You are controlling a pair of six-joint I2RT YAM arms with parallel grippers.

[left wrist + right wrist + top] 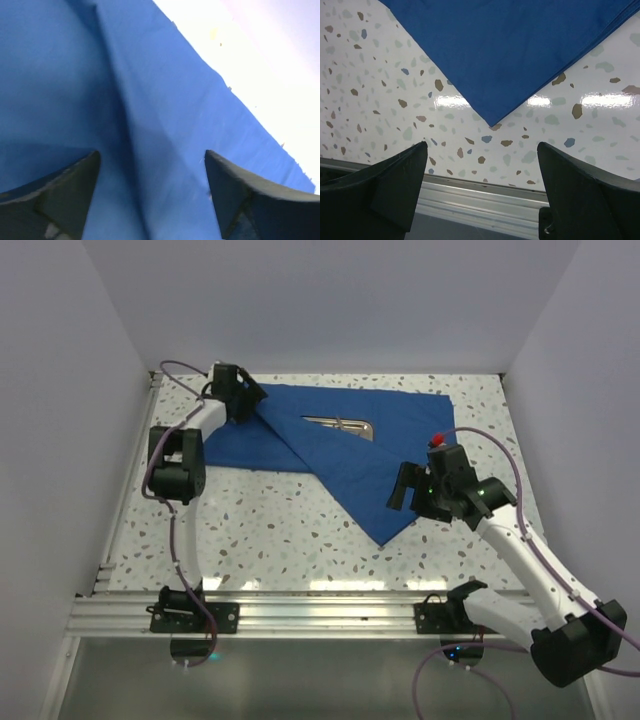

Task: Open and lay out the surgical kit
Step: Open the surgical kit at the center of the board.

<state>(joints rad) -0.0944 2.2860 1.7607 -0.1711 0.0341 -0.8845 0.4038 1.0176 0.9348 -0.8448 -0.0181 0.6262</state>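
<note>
The large royal-blue cloth wrap point(320, 455) tapers to a corner just ahead of the right tool point(481, 144), spread wide and empty; the left tool point(151, 152), also wide, is farther.

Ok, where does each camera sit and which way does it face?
Top: above and behind, looking down at table, blue cloth, both arms.
Left wrist: on the left hand, close over the cloth; its fingers show.
Right wrist: on the right hand, facing the cloth's corner; its fingers show.
All share the cloth.
</note>
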